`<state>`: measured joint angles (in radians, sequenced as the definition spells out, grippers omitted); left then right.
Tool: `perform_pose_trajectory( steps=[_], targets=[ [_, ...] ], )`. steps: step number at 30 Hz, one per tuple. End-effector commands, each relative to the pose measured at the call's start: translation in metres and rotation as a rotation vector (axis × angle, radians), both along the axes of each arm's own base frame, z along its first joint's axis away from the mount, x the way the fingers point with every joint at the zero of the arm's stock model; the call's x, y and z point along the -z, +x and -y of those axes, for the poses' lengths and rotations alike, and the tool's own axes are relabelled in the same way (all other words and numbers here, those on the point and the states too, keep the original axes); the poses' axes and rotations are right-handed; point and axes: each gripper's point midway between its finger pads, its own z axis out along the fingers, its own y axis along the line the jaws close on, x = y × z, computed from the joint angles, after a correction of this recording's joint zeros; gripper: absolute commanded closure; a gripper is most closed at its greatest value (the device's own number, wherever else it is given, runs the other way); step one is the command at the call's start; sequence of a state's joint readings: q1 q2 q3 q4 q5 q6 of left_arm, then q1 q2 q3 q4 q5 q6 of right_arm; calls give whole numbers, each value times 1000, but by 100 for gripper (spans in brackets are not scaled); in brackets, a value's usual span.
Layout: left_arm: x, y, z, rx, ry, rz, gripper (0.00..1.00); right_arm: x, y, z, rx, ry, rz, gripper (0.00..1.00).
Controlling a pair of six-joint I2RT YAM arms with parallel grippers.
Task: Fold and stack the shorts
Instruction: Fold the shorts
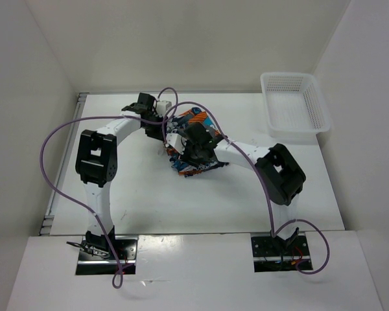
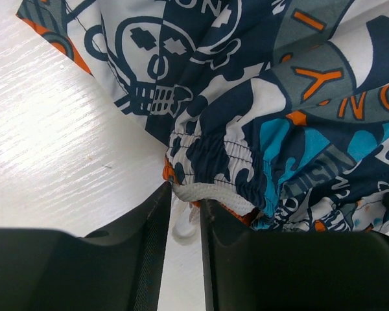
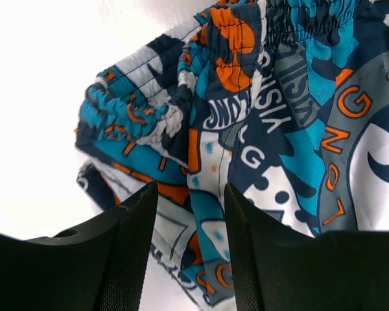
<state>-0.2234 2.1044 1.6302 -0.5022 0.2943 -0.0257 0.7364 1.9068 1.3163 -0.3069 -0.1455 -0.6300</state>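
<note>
The left gripper (image 2: 185, 194) has its fingers drawn close, leaving only a narrow slit. The white drawstring (image 2: 183, 223) of the shorts (image 2: 246, 97) sits in that slit, though I cannot tell whether it is clamped. The gathered waistband (image 2: 227, 152) lies right at the fingertips, the print spreading ahead, with bare worktop (image 2: 52, 142) to the left. The right gripper (image 3: 191, 191) stands spread over the crumpled cloth, which shows through its gap and runs ahead. A white mesh basket (image 1: 292, 107) sits well beyond it, to the right.
</note>
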Motion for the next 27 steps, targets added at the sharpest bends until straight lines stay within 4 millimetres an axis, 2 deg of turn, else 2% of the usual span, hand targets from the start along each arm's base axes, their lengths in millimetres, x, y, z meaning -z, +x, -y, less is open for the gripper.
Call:
perform_pose_trajectory(
  steps=[1, 4, 5, 6, 8, 11, 12, 13, 14, 17, 18, 20, 21, 24, 25, 27],
  targets=[
    [-11, 11, 10, 41, -16, 50, 68, 17, 15, 1, 72, -4, 8, 51],
    [-11, 11, 10, 41, -16, 50, 71, 17, 34, -3, 124, 19, 38, 55],
    [-9, 11, 8, 36, -8, 51, 73, 20, 41, 2, 149, 7, 52, 55],
    [-8, 11, 8, 36, -8, 51, 73, 13, 47, 0, 157, 17, 74, 58],
    [-8, 11, 8, 36, -8, 51, 73, 17, 51, -2, 171, 18, 77, 59],
    [-13, 11, 8, 36, -10, 60, 71, 17, 51, -2, 178, 21, 73, 71],
    [-13, 11, 8, 36, -10, 60, 71, 17, 50, -3, 172, 26, 68, 81],
    [-12, 12, 7, 31, -3, 62, 71, 19, 48, -2, 172, 19, 60, 85],
    [-12, 12, 7, 31, -3, 62, 71, 5, 50, -3, 162, 32, 86, 90],
    [-6, 12, 5, 27, 8, 52, 71, -7, 43, 2, 147, 30, 86, 100],
    [-1, 12, 4, 22, 17, 45, 71, -24, 44, 1, 139, 50, 116, 100],
    [-5, 19, 6, 22, 14, 61, 74, -25, 25, 0, 104, 29, 102, 100],
    [-3, 21, 6, 22, 14, 60, 75, -40, 19, -3, 81, 52, 123, 100],
    [-10, 30, 8, 22, 9, 83, 81, -42, -7, -4, 26, 48, 101, 100],
    [-14, 35, 9, 21, 6, 97, 83, -51, -20, -12, -13, 72, 96, 100],
    [-22, 39, 17, 35, -8, 118, 88, -47, -42, -15, -68, 60, 69, 100]
  ],
)
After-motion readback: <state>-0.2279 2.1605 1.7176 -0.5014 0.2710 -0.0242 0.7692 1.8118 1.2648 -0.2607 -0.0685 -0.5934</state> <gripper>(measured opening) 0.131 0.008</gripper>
